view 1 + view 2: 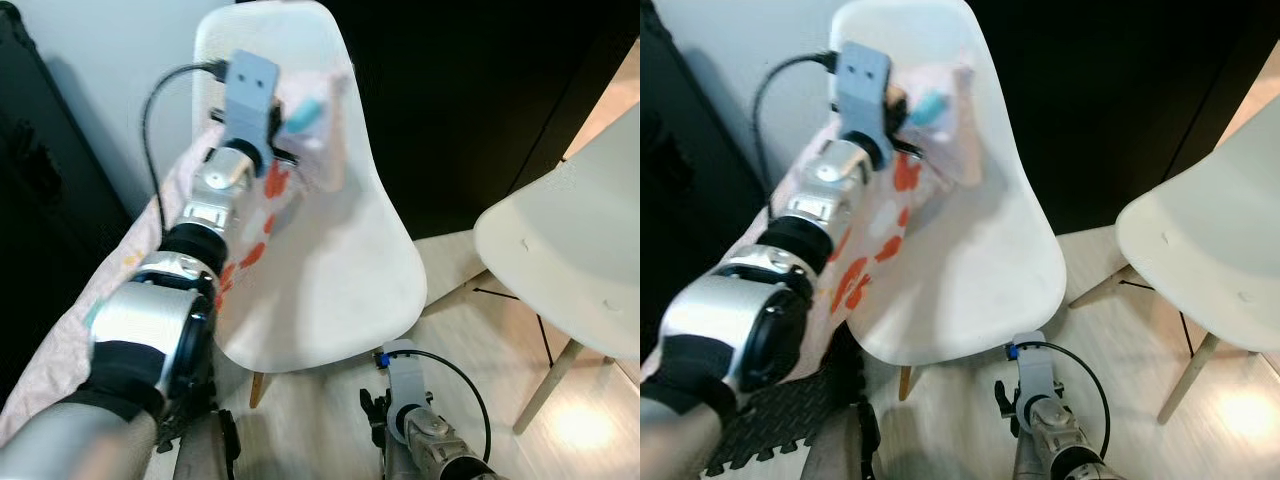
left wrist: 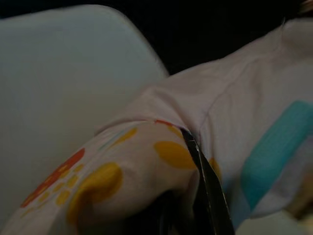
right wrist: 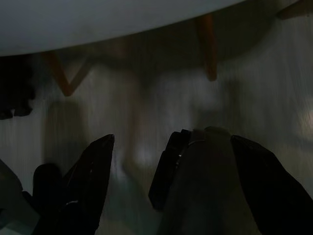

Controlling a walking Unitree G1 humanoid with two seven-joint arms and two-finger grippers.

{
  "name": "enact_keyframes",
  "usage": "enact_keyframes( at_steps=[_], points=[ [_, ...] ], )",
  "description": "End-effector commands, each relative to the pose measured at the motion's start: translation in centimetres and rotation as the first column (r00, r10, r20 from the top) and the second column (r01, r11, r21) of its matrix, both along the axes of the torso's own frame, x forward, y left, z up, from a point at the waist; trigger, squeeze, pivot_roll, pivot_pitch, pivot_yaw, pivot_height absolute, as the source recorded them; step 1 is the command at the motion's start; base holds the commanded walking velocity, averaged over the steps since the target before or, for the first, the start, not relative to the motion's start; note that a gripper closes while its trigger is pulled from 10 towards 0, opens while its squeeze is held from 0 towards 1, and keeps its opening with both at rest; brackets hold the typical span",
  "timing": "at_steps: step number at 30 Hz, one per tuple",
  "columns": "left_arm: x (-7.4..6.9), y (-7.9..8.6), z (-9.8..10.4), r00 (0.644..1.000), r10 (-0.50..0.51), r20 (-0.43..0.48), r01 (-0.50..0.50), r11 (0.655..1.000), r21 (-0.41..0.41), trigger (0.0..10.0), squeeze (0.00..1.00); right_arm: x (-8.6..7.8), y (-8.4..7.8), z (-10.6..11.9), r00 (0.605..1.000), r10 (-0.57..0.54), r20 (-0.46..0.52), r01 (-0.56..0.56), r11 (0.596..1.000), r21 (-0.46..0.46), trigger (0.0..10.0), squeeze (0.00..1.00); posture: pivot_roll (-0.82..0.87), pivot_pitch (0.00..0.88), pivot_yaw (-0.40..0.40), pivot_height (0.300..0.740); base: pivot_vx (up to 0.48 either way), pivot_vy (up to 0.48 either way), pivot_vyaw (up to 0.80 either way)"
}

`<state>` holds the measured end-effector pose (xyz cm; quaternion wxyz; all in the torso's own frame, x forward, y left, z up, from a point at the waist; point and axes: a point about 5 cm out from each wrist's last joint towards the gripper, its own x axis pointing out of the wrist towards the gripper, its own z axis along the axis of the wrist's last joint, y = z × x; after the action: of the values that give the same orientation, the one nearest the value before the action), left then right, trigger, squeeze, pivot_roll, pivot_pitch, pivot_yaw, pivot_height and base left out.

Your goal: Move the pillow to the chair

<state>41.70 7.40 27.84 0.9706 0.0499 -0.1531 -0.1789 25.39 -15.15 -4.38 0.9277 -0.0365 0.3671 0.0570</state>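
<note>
**Pillow held at the chair back, placement not finished**

Pale wood flooring point(image 1: 500, 370) and a dark wall behind frame two white shell chairs; we treat the nearer chair point(image 1: 340, 270) as the target and note a second chair point(image 1: 570, 240) to our right.

The pillow point(image 1: 255, 235) drapes from our left side up across the seat edge to the backrest. Its cover is pale pink with orange, yellow and teal patches. We judge it light, soft and limp: it sags between supports and will slide on the smooth shell unless laid flat in the seat. A pinch at a corner or seam suits it best.

The left gripper point(image 2: 198, 161) is clamped on a fold of the fabric near the top of the backrest. The right gripper point(image 3: 139, 171) hangs low near the floor, fingers spread, holding nothing.

We find no brand, label or legible writing
</note>
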Motion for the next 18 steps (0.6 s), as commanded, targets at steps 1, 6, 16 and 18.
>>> enact_keyframes(
  at_steps=[1, 6, 16, 18],
  points=[
    [-0.9, -3.3, 0.1, 0.983, -0.183, 0.019, 0.183, 0.983, -0.018, 10.0, 0.0, -3.1, -0.2, -2.2, 0.992, -0.006, -0.128, 0.004, 1.0, -0.017, 10.0, 0.0, -0.1, 0.214, 0.036, 0.575, 0.0, 0.0, 0.0],
    [-1.8, -5.5, -1.1, 0.954, -0.301, 0.006, 0.301, 0.953, -0.01, 10.0, 0.0, -3.2, -0.3, -2.3, 0.992, -0.007, -0.13, 0.004, 1.0, -0.021, 10.0, 0.0, -0.1, 0.219, 0.035, 0.575, 0.0, 0.0, 0.0],
    [-3.9, -7.0, -9.0, 0.933, -0.332, -0.141, 0.356, 0.91, 0.212, 10.0, 0.0, -3.7, -0.5, -2.5, 0.99, 0.012, -0.141, -0.017, 0.999, -0.03, 10.0, 0.0, -0.1, 0.247, 0.023, 0.575, 0.0, 0.0, 0.0],
    [-3.5, -5.9, -9.3, 0.953, -0.265, -0.145, 0.293, 0.927, 0.234, 10.0, 0.0, -3.7, -0.4, -2.5, 0.99, 0.017, -0.141, -0.021, 0.999, -0.029, 10.0, 0.0, -0.1, 0.246, 0.022, 0.575, 0.0, 0.0, 0.0]
  ],
)
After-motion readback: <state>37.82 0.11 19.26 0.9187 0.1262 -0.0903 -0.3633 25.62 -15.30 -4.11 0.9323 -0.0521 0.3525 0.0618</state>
